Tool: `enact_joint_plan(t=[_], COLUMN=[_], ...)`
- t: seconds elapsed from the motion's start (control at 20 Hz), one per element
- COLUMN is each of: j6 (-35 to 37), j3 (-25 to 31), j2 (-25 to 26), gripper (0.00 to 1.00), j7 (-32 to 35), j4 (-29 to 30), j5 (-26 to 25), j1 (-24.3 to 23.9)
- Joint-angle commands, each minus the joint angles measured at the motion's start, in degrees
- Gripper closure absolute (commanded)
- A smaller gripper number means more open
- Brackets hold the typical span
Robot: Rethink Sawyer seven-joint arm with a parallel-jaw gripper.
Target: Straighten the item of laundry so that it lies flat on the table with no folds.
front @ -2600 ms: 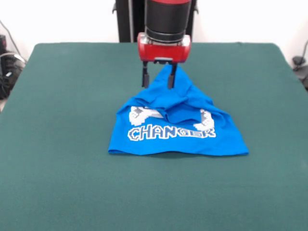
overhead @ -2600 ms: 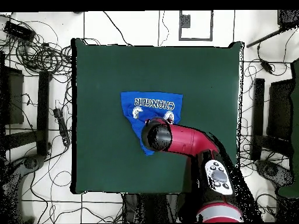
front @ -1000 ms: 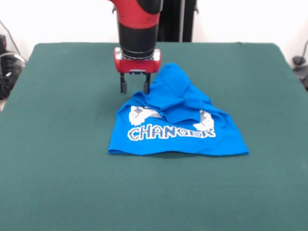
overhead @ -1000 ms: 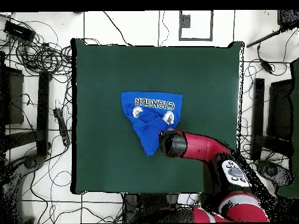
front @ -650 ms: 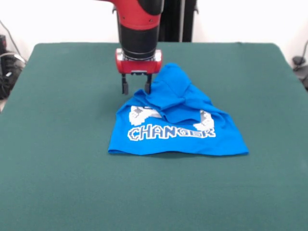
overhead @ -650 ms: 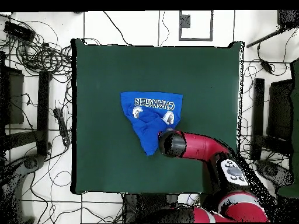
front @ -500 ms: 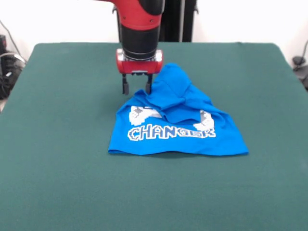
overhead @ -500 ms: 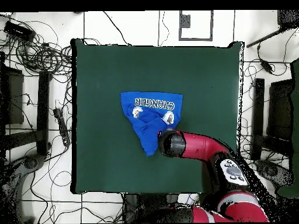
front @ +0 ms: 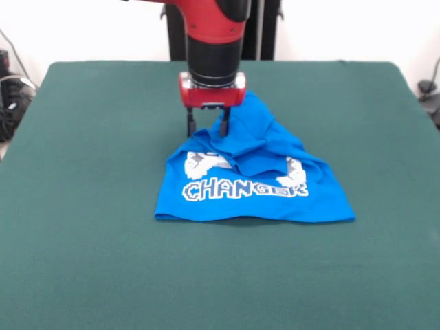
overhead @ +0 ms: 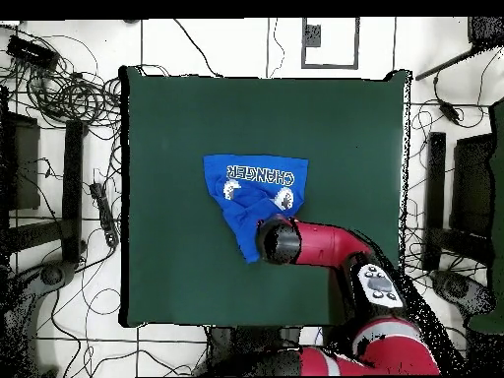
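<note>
The bench (front: 82, 206) is bare on all sides of the shirt (front: 254, 185); only its bunched far part rises.

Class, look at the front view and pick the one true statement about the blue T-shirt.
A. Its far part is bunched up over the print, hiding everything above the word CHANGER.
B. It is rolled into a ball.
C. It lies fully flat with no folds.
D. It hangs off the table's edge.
A: the T-shirt lies on the table with its far part crumpled over the print, beside the open tool, leaving only CHANGER readable.
</note>
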Motion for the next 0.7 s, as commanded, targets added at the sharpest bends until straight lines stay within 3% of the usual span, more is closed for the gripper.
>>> enact_joint_plan(t=[0.05, 0.7], j6=[-3.7, -5.1], j3=[5.7, 6.2], j2=[-0.2, 2.3], gripper=[0.00, 0.00], j7=[9.0, 8.0], j4=[-0.6, -2.6], j5=[1.6, 1.3], j1=[3.4, 2.4])
